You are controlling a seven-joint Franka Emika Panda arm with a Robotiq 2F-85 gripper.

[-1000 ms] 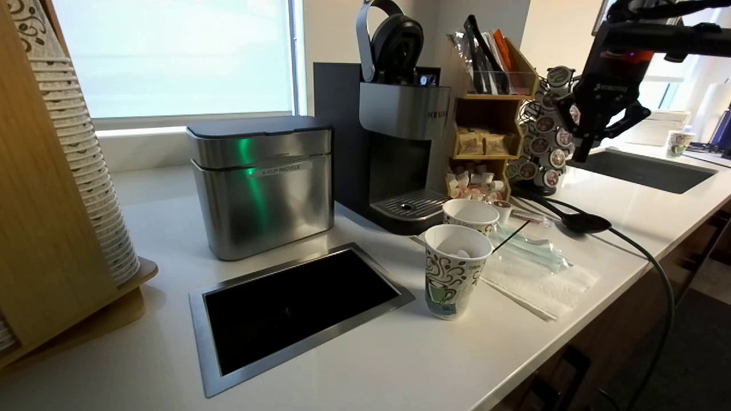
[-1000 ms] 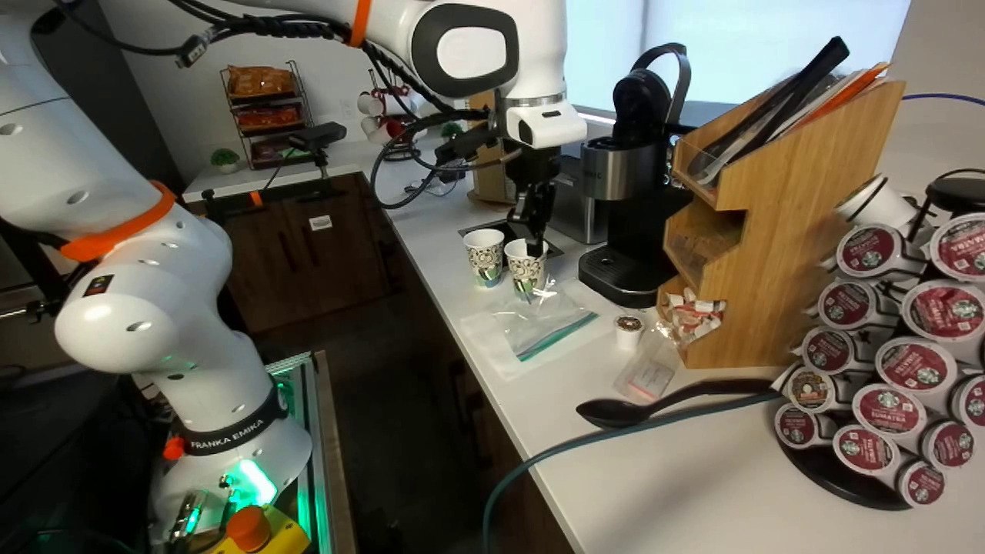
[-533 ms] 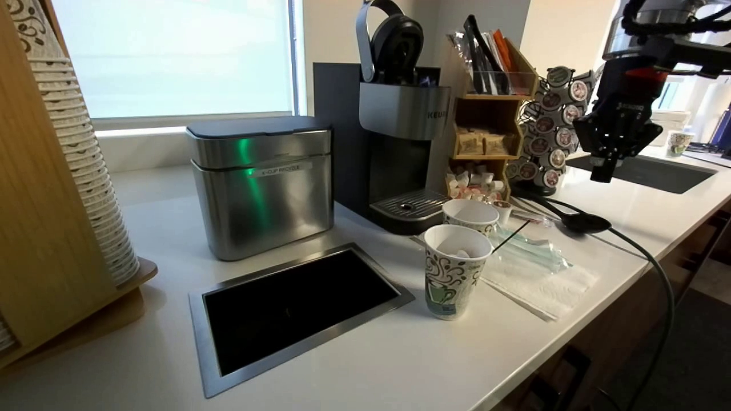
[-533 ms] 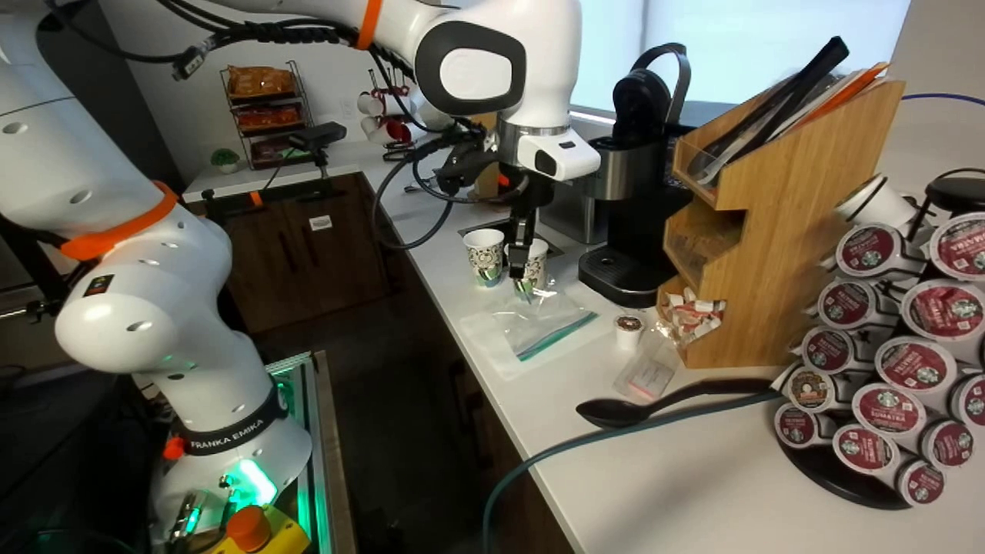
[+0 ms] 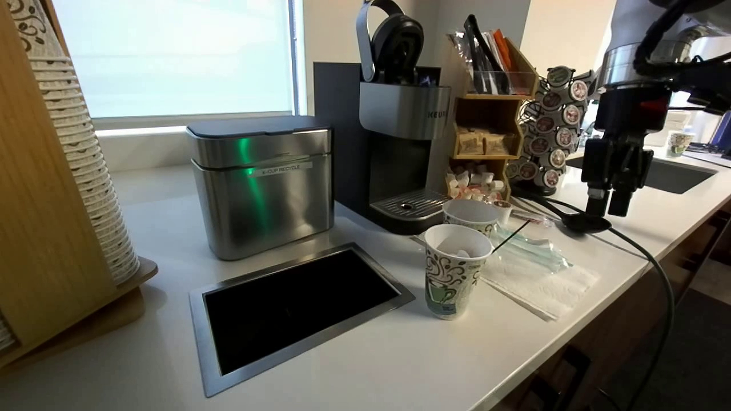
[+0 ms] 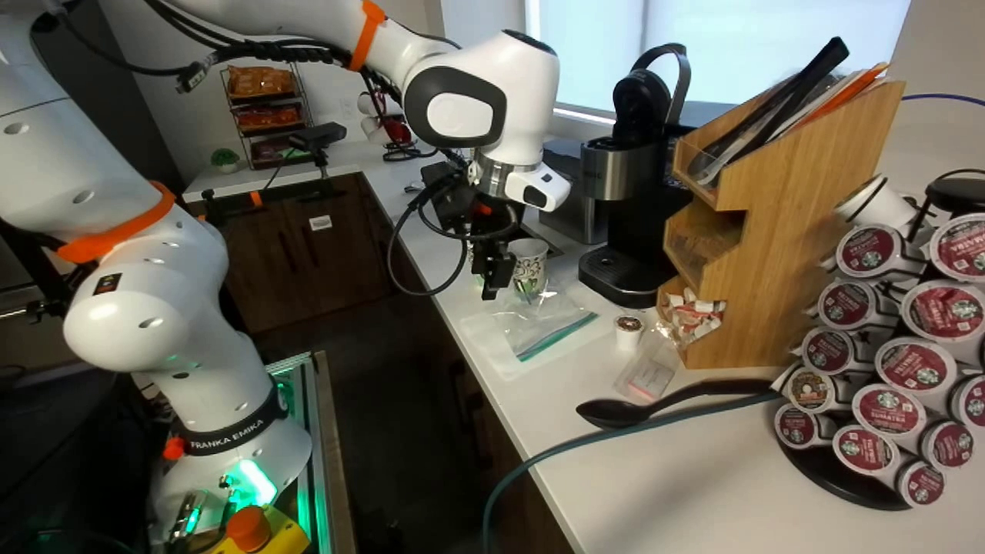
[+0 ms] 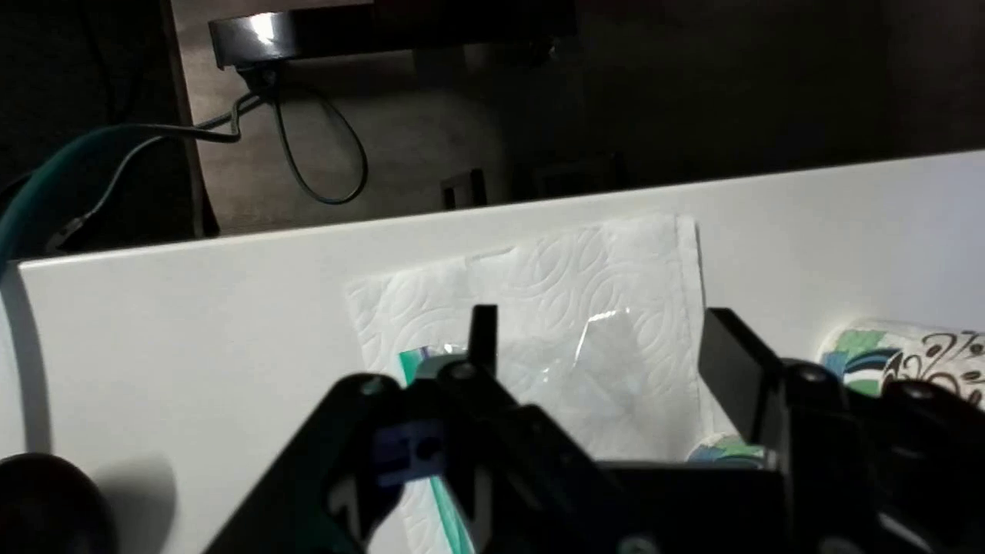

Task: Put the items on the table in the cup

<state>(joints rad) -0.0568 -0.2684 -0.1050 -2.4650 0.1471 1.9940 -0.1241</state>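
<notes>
My gripper (image 7: 606,327) stands open above the counter, a gap between its fingers and nothing held. In both exterior views it points down, the fingertips well above the counter (image 5: 608,204). Two patterned paper cups stand close together. The nearer cup (image 5: 454,279) has white pieces inside; the cup (image 5: 471,214) behind it shows only its upper part. In an exterior view the gripper mostly covers one of them, while the other cup (image 6: 531,265) shows. A small white pod with a dark lid (image 6: 629,331), which looks like one of the items, stands on the counter.
A clear bag with a green seal (image 6: 546,327) lies on a paper towel (image 7: 539,269) below the gripper. Near it are a black spoon (image 6: 616,413), a cable (image 6: 554,454), a wooden organizer (image 6: 793,269), a coffee maker (image 6: 627,223) and a rack of pods (image 6: 889,408).
The gripper has come down and turned, shifting toward the counter's front edge beside the cups. Its fingers, together before, have spread apart. Cups, bag and pod have stayed in place.
</notes>
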